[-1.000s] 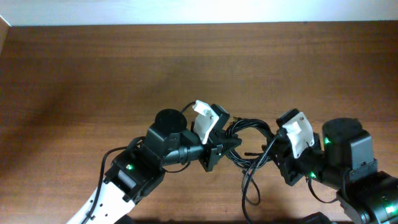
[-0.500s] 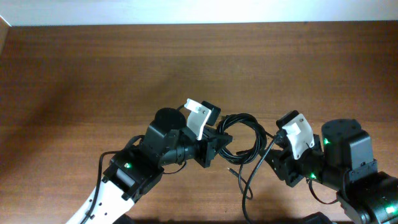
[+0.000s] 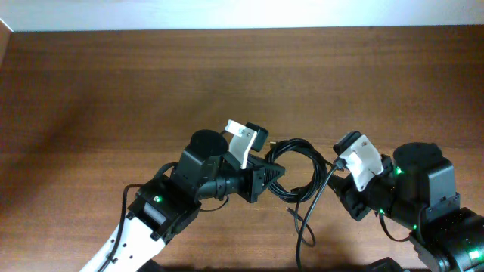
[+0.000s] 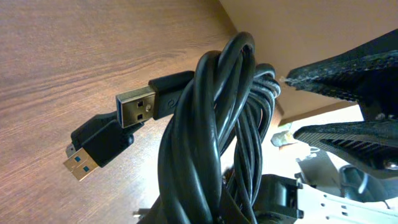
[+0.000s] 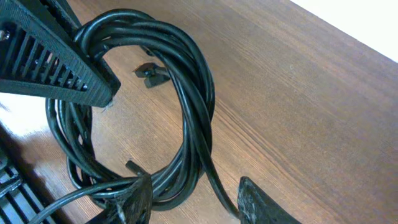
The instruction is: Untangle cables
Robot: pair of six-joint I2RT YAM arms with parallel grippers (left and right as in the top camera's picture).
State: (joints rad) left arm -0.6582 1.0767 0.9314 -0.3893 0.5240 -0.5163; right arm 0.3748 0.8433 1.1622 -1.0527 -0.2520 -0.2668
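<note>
At its tips, left gripper (image 3: 272,171) clamps the cables (image 4: 211,143); right gripper (image 5: 194,188) stands apart, strand between.

Black cables (image 4: 205,143) — one twisted coil, USB plugs (image 4: 138,107) jutting out, perhaps lifted.

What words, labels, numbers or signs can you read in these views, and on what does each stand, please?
No text can be read.
The cables and the two USB plugs show no legible print; any mark moulded into a plug housing is too faint to make out.
</note>
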